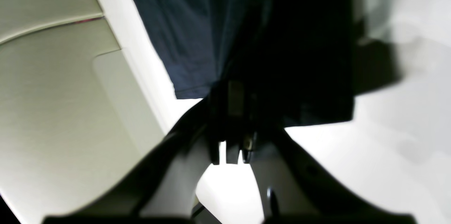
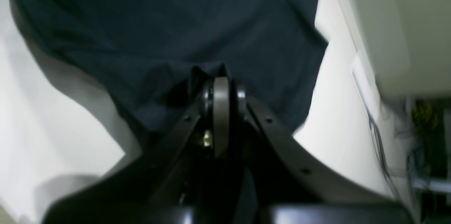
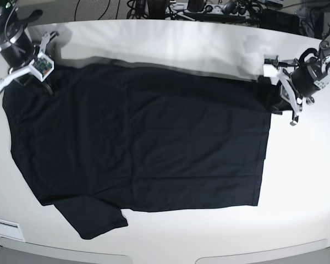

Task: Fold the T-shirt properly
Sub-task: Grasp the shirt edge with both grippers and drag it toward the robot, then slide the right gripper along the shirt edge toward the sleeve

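The black T-shirt [image 3: 143,143] lies spread over the white table [image 3: 302,181], with a sleeve at the front left. My right gripper [image 3: 44,81], at the left of the base view, is shut on the shirt's far left corner. In the right wrist view the jaws [image 2: 220,76] pinch a fold of the dark cloth [image 2: 169,23]. My left gripper [image 3: 277,94], at the right of the base view, is shut on the far right corner. In the left wrist view the jaws [image 1: 234,93] pinch the cloth [image 1: 197,33]. The far edge looks slightly raised and casts a shadow.
Cables and equipment [image 3: 209,11] line the table's back edge. The table's curved front edge [image 3: 154,258] runs along the bottom. Past the table edge, a pale surface [image 1: 53,93] shows in the left wrist view and cables [image 2: 415,139] in the right wrist view.
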Tool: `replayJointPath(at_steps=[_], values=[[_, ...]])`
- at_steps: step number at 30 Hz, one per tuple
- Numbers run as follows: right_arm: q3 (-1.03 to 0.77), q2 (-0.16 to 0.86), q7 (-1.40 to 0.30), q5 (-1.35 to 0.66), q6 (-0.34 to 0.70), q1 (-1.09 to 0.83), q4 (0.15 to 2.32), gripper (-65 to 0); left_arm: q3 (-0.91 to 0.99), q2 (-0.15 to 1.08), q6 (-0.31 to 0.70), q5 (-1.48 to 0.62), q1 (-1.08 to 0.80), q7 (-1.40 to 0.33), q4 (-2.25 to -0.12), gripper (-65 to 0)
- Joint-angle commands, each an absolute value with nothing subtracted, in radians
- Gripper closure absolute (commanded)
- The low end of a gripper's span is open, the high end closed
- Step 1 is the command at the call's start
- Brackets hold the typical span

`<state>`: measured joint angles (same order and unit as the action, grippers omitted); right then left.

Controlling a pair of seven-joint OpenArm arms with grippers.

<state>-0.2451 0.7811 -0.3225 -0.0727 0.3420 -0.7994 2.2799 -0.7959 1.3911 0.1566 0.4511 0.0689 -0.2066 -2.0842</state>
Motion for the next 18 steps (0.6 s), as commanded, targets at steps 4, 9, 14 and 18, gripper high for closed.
replayJointPath(at_steps=[4,9,14,18], values=[[-0.253,0.827,-0.279,-0.127,0.389,-0.701,2.189,0.0,-0.785,1.371,0.110,0.459,0.109,-0.206,-2.032,0.0],[-0.213,0.844,-0.265,-0.181,0.431,-0.584,2.074,0.0,-0.785,1.317,0.106,0.460,0.109,-0.185,-1.974,0.0],[-0.088,0.891,-0.265,-0.178,0.431,-0.473,2.006,0.0,-0.785,1.295,0.107,0.459,0.109,-0.176,-1.961,0.0],[0.032,0.939,-0.265,-0.121,0.402,-0.381,2.001,0.0,-0.785,1.296,0.107,0.456,0.108,-0.176,-1.961,0.0]])
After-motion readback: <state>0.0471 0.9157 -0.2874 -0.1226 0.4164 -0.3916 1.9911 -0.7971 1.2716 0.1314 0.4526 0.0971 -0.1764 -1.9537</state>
